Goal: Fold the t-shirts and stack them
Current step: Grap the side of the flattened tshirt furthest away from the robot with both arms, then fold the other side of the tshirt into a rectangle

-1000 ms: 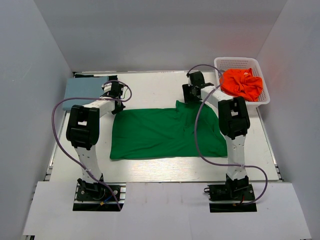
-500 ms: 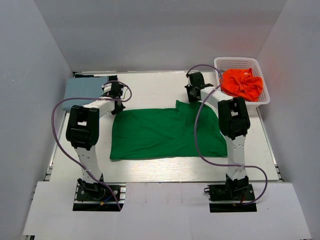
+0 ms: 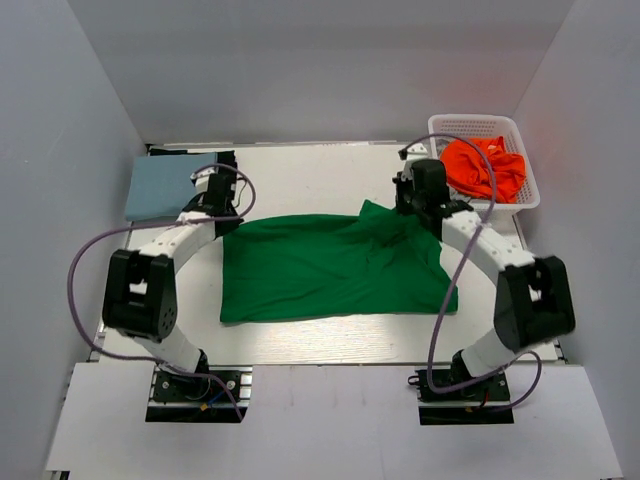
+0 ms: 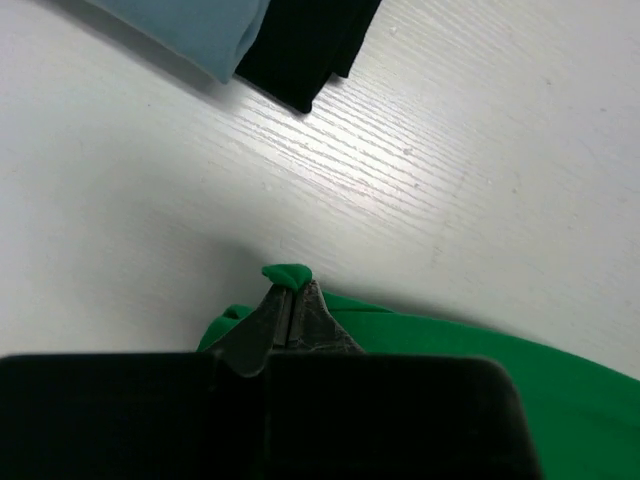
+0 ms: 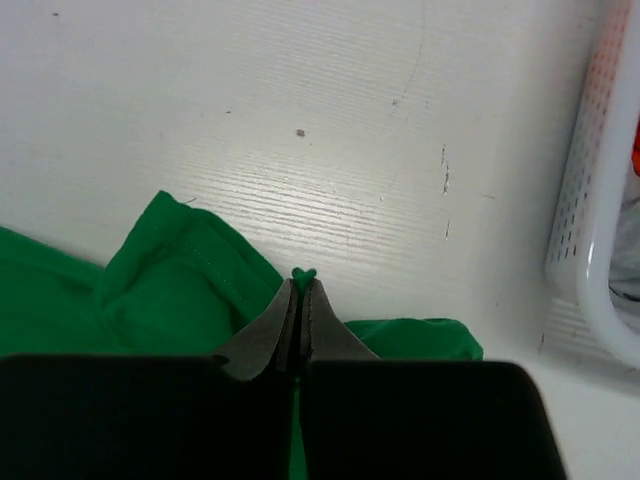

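A bright green t-shirt [image 3: 330, 265] lies spread across the middle of the table. My left gripper [image 3: 224, 222] is shut on its far left corner; a small tuft of green cloth [image 4: 288, 273] pokes out past the closed tips [image 4: 290, 288]. My right gripper [image 3: 414, 207] is shut on the far right edge, with a green nub [image 5: 304, 273] showing between its pinched tips [image 5: 302, 285]. Folded pale blue [image 3: 160, 188] and black [image 4: 310, 50] t-shirts lie at the far left. An orange t-shirt [image 3: 485, 168] is crumpled in the basket.
The white mesh basket [image 3: 470, 124] stands at the far right corner, its wall [image 5: 590, 200] close to my right gripper. Grey walls enclose the table on three sides. Purple cables loop from both arms.
The right gripper has shut on the green shirt's far edge and shifted right, bunching the cloth there. Both arms have swung their elbows outward and lower. The left gripper stays shut.
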`<state>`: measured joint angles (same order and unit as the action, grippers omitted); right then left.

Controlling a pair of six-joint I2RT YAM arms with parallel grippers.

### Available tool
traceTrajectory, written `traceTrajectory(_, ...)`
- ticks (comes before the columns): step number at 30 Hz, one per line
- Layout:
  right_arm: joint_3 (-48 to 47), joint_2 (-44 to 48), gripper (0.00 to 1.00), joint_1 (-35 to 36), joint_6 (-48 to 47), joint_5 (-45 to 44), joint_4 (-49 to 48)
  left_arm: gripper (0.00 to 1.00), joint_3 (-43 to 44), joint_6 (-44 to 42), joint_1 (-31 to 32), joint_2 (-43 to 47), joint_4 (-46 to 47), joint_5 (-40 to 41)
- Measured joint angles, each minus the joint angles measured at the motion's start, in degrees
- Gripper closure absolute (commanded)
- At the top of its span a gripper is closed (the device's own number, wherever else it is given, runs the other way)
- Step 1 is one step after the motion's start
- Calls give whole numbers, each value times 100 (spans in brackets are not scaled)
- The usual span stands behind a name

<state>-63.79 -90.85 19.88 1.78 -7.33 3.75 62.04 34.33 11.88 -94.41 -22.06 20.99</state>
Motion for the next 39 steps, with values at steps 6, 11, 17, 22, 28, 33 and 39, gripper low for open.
traceTrajectory(6,1088,1016,100,63,195,-4,-76,100,-826,-57,31,835,374,-315)
traceTrajectory(11,1742,1696,100,127,299,-13,4,100,-1399,-92,31,1255,629,-693)
traceTrajectory(17,2162,2352,100,164,442,-70,17,100,-1928,-92,31,1744,752,-848)
traceTrajectory(22,2583,2559,94,197,647,-90,52,94,-2210,-76,31,1976,785,-866)
traceTrajectory(28,3307,3036,51,223,1311,-107,656,9,-2288,457,33,2061,-107,-815)
traceTrajectory(33,3438,4249,10,227,1777,-76,1300,0,-2487,1224,35,2800,-1202,-535)
traceTrajectory(39,3348,4253,10,236,1904,837,754,0,-2299,1349,35,3274,-1252,-645)
